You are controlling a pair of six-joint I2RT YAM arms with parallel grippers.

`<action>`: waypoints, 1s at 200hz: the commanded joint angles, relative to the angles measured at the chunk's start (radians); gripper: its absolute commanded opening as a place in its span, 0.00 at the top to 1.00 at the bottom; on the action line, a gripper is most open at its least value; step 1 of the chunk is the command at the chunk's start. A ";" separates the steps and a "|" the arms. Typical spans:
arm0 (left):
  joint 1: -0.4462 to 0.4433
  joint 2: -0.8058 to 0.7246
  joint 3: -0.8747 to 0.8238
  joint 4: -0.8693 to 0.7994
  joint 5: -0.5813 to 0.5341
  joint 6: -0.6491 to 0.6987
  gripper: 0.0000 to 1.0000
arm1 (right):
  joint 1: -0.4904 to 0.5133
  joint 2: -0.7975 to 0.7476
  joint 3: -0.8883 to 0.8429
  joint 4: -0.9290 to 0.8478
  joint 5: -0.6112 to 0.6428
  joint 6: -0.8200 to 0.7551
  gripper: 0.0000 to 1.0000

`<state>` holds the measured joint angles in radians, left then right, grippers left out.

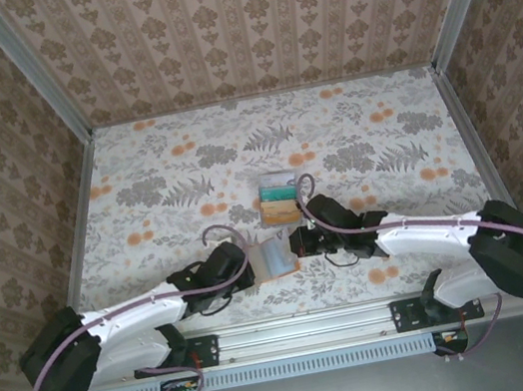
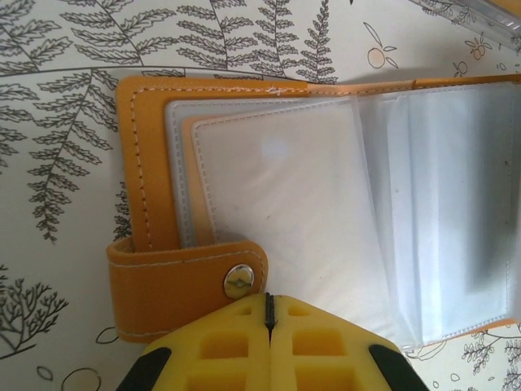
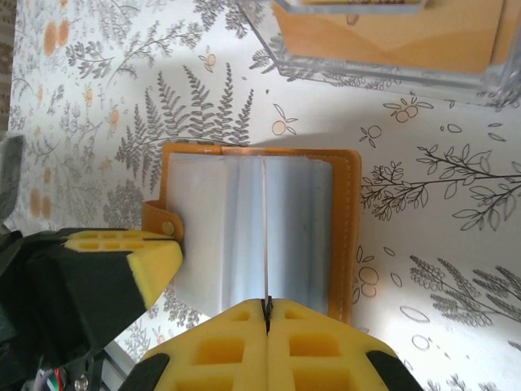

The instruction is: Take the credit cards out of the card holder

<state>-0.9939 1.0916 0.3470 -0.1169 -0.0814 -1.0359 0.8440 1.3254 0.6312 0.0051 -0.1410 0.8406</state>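
The orange card holder [image 1: 275,260] lies open on the table between my two grippers, its clear sleeves [image 2: 277,195] facing up. My left gripper [image 2: 269,300] is shut, its yellow tips resting on the holder's near edge beside the snap tab [image 2: 238,281]. My right gripper [image 3: 266,305] is shut on a thin clear sleeve leaf [image 3: 265,236] that stands edge-on over the holder's [image 3: 352,228] middle. I see no card in the sleeves that show. A teal credit card [image 1: 278,190] and an orange one [image 1: 280,213] lie just beyond the holder, in a clear tray [image 3: 383,69].
The floral table is boxed in by patterned walls and metal rails [image 1: 86,236] at the sides and back. Both arms lie low along the near edge, with a gripper to the left and right of the holder.
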 commanded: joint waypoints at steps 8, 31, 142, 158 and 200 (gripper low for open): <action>0.002 -0.050 0.022 -0.066 0.006 0.049 1.00 | -0.002 -0.081 0.112 -0.210 0.046 -0.187 1.00; 0.002 -0.111 0.036 -0.077 0.003 0.083 0.81 | -0.002 -0.096 0.222 -0.340 0.063 -0.343 1.00; 0.006 -0.451 -0.002 -0.262 -0.048 0.133 0.00 | -0.015 0.140 0.563 -0.449 0.413 -1.090 1.00; 0.008 -0.510 -0.018 -0.289 -0.055 0.128 0.00 | -0.019 0.207 0.613 -0.465 0.449 -1.168 1.00; 0.013 -0.637 -0.055 -0.346 -0.066 0.113 0.00 | -0.029 0.336 0.702 -0.481 0.493 -1.372 1.00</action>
<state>-0.9905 0.5110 0.3168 -0.3904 -0.1211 -0.9199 0.8234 1.6085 1.2778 -0.4313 0.2836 -0.3443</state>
